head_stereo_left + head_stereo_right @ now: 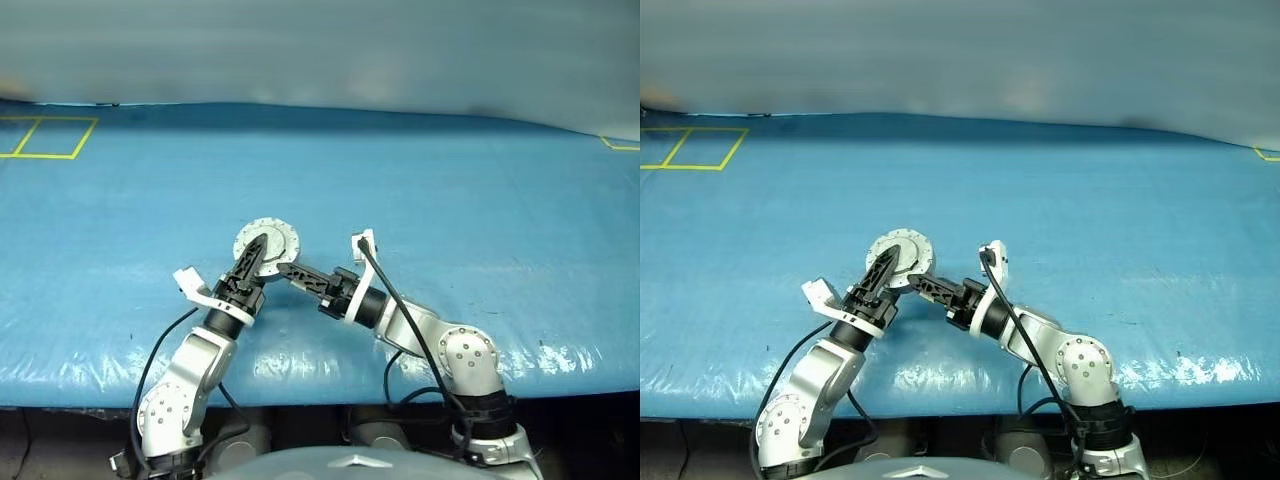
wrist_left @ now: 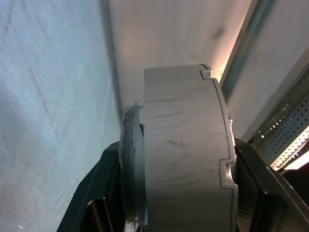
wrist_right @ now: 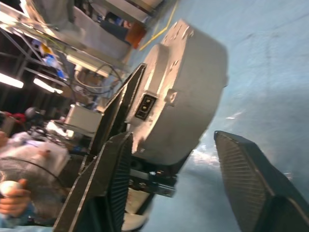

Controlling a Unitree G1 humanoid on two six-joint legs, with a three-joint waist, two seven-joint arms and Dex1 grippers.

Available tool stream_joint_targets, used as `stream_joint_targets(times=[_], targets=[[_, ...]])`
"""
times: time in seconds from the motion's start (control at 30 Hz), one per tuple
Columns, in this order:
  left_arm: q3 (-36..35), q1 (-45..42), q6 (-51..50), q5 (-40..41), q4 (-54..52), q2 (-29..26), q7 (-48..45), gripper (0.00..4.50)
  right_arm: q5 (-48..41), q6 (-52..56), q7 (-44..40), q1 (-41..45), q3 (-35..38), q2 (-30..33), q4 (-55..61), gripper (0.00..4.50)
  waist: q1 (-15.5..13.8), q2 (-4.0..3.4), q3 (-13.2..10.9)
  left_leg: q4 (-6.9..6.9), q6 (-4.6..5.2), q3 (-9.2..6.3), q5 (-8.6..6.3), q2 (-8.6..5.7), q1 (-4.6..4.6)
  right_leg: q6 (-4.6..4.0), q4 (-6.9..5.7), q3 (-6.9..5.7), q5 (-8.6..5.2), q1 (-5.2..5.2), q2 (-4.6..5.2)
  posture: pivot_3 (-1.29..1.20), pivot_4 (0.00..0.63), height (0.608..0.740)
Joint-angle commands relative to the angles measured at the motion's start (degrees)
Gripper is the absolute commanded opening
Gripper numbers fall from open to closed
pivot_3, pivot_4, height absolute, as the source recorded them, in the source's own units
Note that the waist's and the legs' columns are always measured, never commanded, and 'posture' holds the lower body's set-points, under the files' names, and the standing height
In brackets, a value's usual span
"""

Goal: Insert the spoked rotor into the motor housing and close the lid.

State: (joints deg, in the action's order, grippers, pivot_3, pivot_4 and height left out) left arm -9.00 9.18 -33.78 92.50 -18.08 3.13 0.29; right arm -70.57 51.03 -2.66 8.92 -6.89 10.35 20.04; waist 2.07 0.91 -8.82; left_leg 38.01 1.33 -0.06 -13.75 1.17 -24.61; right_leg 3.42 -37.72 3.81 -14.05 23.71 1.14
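1. Round grey metal motor housing (image 1: pixel 266 241), thick like a drum, held off the blue plastic-covered desk (image 1: pixel 480 200), near the desk's front edge and about midway across it.
2. Round face with segmented silvery rim turned up toward the head camera.
3. Left gripper (image 1: pixel 253 258) reaching up from the lower left, black fingers (image 2: pixel 96 193) clamped across the housing's thickness, one on each flat face, as seen from the left wrist.
4. Thin paler disc edge, probably the lid (image 2: pixel 129 164), lying flush against one face of the housing, pressed under the left finger there.
5. Right gripper (image 1: pixel 292 270) pointing in from the right, just below and beside the housing.
6. Right fingers (image 3: pixel 251 183) spread wide in the right wrist view, the housing's curved grey wall (image 3: pixel 186 92) between and beyond them; no clear contact with either finger, so nothing visibly gripped on that side.
7. Small dark rectangular socket on the housing's side wall, facing the right wrist camera.
8. Spoked rotor: cannot tell, inside of the housing hidden.
9. Yellow taped square (image 1: pixel 45 137) at the desk's far left corner, well apart from the grippers.
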Motion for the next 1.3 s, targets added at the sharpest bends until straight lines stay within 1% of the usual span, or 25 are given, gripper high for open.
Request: stream_joint_targets(times=[0.03, 0.1, 0.17, 0.23, 0.37, 0.47, 0.57, 0.77, 0.8, 0.9, 1.0, 1.1, 1.27, 1.3], targets=[[-0.9, -3.4, 0.9, -0.1, -1.3, -0.9, 0.7, 2.44, 14.2, -6.0, -6.4, 0.9, -5.5, 4.7, 5.6, 3.9, 0.0, 0.0, 0.0, -0.01, -0.01, 0.0, 0.0, -0.01, 0.0, 0.0, -0.01, 0.0, 0.0, 0.01, 0.0, 0.0, 0.15, 0.74], [-2.0, -5.8, 1.3, -1.1, 0.2, -2.3, 1.0, 2.44, 23.8, -11.5, -11.6, 0.3, -10.2, 8.8, 7.5, 4.5, -0.2, 0.0, 0.0, 0.01, -0.03, -0.01, 0.02, -0.08, 0.0, 0.01, -0.01, -0.01, 0.0, 0.01, -0.02, 0.0, 0.15, 0.74], [-3.4, -8.7, 1.5, -2.4, 2.3, -3.9, 1.0, 2.44, 29.2, -15.8, -14.3, -1.0, -12.4, 10.3, 7.8, 4.5, -0.4, 0.03, 0.0, 0.02, -0.04, -0.02, 0.02, -0.29, 0.02, 0.05, -0.02, -0.01, 0.03, -0.01, -0.02, 0.0, 0.15, 0.74], [-4.5, -11.4, 1.4, -3.4, 4.6, -5.5, 0.9, 2.44, 32.0, -18.1, -15.5, -2.2, -13.0, 9.9, 7.4, 4.5, -0.4, 0.03, 0.0, -0.01, -0.09, -0.09, 0.05, -0.3, 0.03, 0.25, -0.05, -0.03, 0.14, -0.02, -0.04, 0.0, 0.15, 0.74], [-7.2, -19.2, 1.4, -6.1, 12.8, -8.7, 0.6, 2.44, 36.0, -19.9, -17.2, -4.2, -13.2, 9.1, 6.3, 4.5, -0.7, 0.05, 0.0, 0.01, -0.1, -0.13, 0.07, -0.35, 0.02, 0.3, -0.06, -0.03, 0.17, -0.04, -0.03, 0.0, 0.15, 0.74], [-8.8, -26.9, 1.2, -9.6, 21.5, -11.6, -0.7, 2.44, 42.0, -22.7, -17.1, -4.9, -14.4, 9.4, 5.6, 4.5, -0.9, 0.08, 0.0, 0.05, -0.06, -0.14, 0.13, -0.42, 0.02, 0.33, -0.06, -0.04, 0.2, -0.07, -0.01, 0.0, 0.15, 0.74], [-10.2, -36.7, 2.3, -14.6, 32.1, -13.7, -2.5, 2.44, 49.1, -26.7, -15.7, -6.2, -14.8, 9.6, 4.1, 4.5, -1.2, 0.15, 0.0, 0.06, -0.06, -0.15, 0.17, -0.49, -0.01, 0.39, -0.06, -0.06, 0.23, -0.07, 0.02, 0.0, 0.15, 0.74], [-12.7, -49.3, 4.9, -23.7, 48.7, -14.9, -6.8, 2.44, 58.8, -35.8, -12.7, -9.2, -13.9, 7.2, 0.9, 4.5, -1.3, 0.23, -0.1, -0.04, -0.14, -0.16, 0.24, -0.59, -0.06, 0.45, -0.01, -0.1, 0.26, -0.04, 0.11, 0.0, 0.15, 0.74], [-13.0, -51.0, 5.4, -25.2, 51.3, -15.0, -7.7, 2.44, 59.6, -36.5, -12.8, -9.6, -13.9, 6.9, 0.5, 4.5, -1.3, 0.23, -0.1, -0.07, -0.32, -0.16, 0.34, -0.59, -0.08, 0.45, -0.01, -0.09, 0.26, 0.01, 0.11, 0.0, 0.15, 0.74], [-13.5, -56.9, 7.3, -30.1, 60.7, -15.1, -10.7, 2.44, 61.6, -38.0, -12.2, -11.2, -13.5, 5.8, -0.3, 4.5, -1.3, 0.29, -0.1, -0.11, -0.36, -0.15, 0.36, -0.6, -0.09, 0.45, -0.02, -0.12, 0.26, 0.01, 0.12, 0.0, 0.15, 0.74], [-14.7, -61.0, 9.0, -33.8, 68.0, -15.1, -13.4, 2.44, 62.7, -38.5, -12.1, -12.1, -13.2, 4.6, -0.6, 4.5, -1.1, 0.4, -0.2, -0.13, -0.35, -0.14, 0.36, -0.61, -0.1, 0.45, -0.01, -0.16, 0.26, 0.01, 0.12, 0.0, 0.15, 0.74], [-16.3, -65.0, 11.7, -37.1, 75.5, -15.0, -13.9, 2.44, 63.9, -38.4, -12.1, -12.6, -13.1, 3.6, -0.4, 4.5, -1.0, 0.55, -0.3, -0.12, -0.35, -0.18, 0.36, -0.6, -0.1, 0.45, -0.03, -0.16, 0.26, 0.01, 0.14, 0.0, 0.15, 0.74], [-18.2, -67.7, 14.1, -41.7, 81.4, -14.6, -12.9, 2.44, 65.0, -38.1, -12.2, -13.2, -12.6, 2.5, -0.2, 4.5, -0.8, 0.56, -0.3, -0.12, -0.34, -0.25, 0.35, -0.6, -0.1, 0.45, -0.06, -0.16, 0.27, 0.03, 0.16, 0.0, 0.15, 0.74], [-18.5, -67.8, 14.2, -42.5, 82.0, -14.6, -12.6, 2.79, 65.3, -38.0, -12.3, -13.3, -12.6, 2.3, -0.3, 4.5, -0.8, 0.56, -0.3, -0.13, -0.34, -0.26, 0.36, -0.6, -0.1, 0.45, -0.07, -0.17, 0.27, 0.03, 0.17, 0.0, 0.15, 0.74]])
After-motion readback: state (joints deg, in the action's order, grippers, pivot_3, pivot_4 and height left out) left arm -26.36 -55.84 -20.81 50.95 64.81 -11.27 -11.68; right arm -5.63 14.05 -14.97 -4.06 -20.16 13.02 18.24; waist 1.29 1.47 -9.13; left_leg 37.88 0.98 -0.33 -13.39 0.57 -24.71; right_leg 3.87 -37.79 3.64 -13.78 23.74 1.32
